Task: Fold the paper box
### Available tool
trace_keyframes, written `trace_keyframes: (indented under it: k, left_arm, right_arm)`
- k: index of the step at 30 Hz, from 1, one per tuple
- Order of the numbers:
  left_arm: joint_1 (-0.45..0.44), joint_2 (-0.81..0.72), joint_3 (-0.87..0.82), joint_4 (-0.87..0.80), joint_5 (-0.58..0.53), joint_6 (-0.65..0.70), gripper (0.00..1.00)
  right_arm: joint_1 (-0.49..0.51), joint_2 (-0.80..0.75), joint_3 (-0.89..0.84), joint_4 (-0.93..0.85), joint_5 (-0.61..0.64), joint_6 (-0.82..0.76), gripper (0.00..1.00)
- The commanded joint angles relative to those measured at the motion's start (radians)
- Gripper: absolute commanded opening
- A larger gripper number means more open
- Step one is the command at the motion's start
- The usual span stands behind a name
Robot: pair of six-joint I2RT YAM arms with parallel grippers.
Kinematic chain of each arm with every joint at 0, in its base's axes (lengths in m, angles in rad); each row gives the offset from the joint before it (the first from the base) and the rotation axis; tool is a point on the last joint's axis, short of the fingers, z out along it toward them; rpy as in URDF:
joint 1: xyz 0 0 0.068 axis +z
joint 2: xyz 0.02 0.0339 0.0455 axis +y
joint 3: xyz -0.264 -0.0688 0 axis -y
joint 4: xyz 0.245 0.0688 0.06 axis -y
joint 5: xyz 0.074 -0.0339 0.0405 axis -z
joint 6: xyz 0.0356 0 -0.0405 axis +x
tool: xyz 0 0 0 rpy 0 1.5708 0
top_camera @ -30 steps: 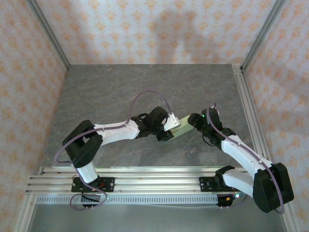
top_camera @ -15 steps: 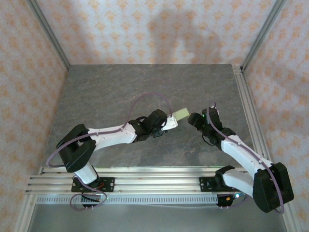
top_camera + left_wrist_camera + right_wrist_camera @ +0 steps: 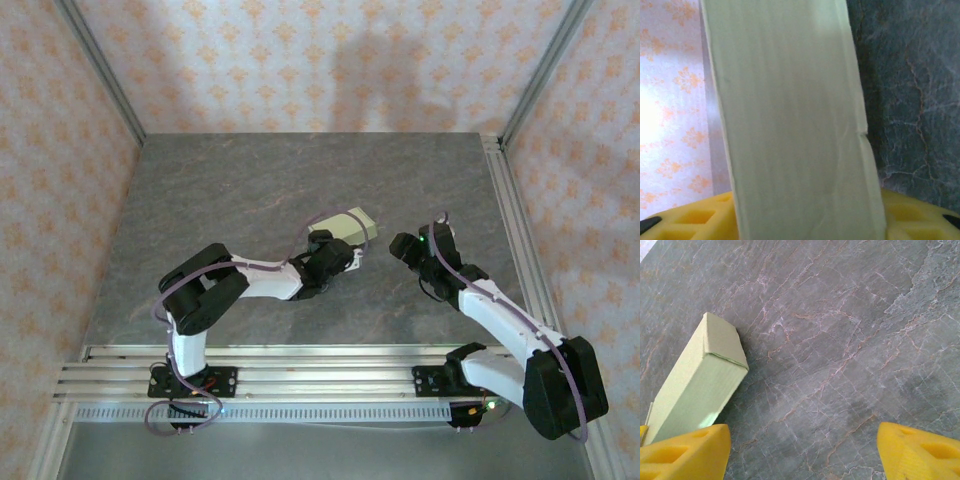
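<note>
The paper box (image 3: 346,225) is a pale green, closed oblong box lying on the grey table (image 3: 250,190) at mid-depth. My left gripper (image 3: 337,251) is at its near end. In the left wrist view the paper box (image 3: 790,125) runs up from between the yellow fingers (image 3: 685,220) and hides the gap between them, so the grip cannot be judged. My right gripper (image 3: 400,245) stands to the right of the box, apart from it. In the right wrist view it (image 3: 802,455) is open over bare table, with the paper box (image 3: 695,385) beyond its left finger (image 3: 682,452).
Aluminium frame posts (image 3: 100,70) and patterned walls (image 3: 320,60) close in the table at the back and sides. A rail (image 3: 515,230) runs along the right edge, and the arms' mounting rails (image 3: 300,365) cross the near edge.
The left arm has carried the box away from the right gripper, back and to the left, and its elbow has swung inward. The right arm has stayed in place.
</note>
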Motion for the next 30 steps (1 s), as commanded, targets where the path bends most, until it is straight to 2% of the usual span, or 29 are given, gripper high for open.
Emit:
trace_keyframes:
  k: [1, 2, 5, 6, 9, 13, 16, 19, 22, 25, 28, 30]
  left_arm:
    - [0.002, -0.017, -0.009, 0.042, -0.044, 0.008, 0.69]
    - [0.002, -0.025, -0.009, 0.027, -0.043, -0.007, 0.82]
    - [0.002, -0.062, -0.016, -0.022, -0.037, -0.068, 0.98]
    - [0.002, -0.074, -0.024, -0.032, -0.033, -0.085, 1.0]
    - [0.008, -0.123, -0.055, -0.081, -0.01, -0.155, 1.0]
    - [0.026, -0.251, -0.111, -0.124, 0.109, -0.296, 1.0]
    - [0.089, -0.352, -0.134, -0.156, 0.233, -0.423, 1.0]
    - [0.163, -0.434, -0.18, -0.142, 0.313, -0.483, 1.0]
    - [0.22, -0.508, -0.214, -0.139, 0.328, -0.528, 1.0]
    - [0.334, -0.572, -0.224, -0.145, 0.386, -0.651, 1.0]
    - [0.435, -0.595, -0.227, -0.15, 0.312, -0.755, 0.99]
    - [0.487, -0.603, -0.245, -0.127, 0.281, -0.768, 0.99]
  right_arm:
    - [-0.008, -0.012, -0.008, 0.001, 0.016, 0.0, 0.77]
    - [-0.009, -0.014, -0.008, 0.002, 0.019, -0.004, 0.77]
    - [-0.01, -0.014, -0.002, 0.012, 0.033, -0.033, 0.77]
    - [-0.011, -0.011, 0.004, 0.009, 0.039, -0.046, 0.77]
    - [-0.016, 0.001, 0.028, 0.005, 0.044, -0.093, 0.8]
    - [-0.02, 0.019, 0.049, 0.029, 0.057, -0.191, 0.91]
    - [-0.028, 0.035, 0.075, 0.048, 0.079, -0.277, 0.99]
    - [-0.043, 0.067, 0.107, 0.069, 0.109, -0.335, 0.99]
    - [-0.078, 0.09, 0.123, 0.114, 0.095, -0.358, 0.99]
    - [-0.123, 0.094, 0.104, 0.202, 0.1, -0.405, 0.99]
    - [-0.187, 0.092, 0.07, 0.304, 0.116, -0.431, 0.99]
    - [-0.224, 0.096, 0.042, 0.372, 0.133, -0.451, 0.99]
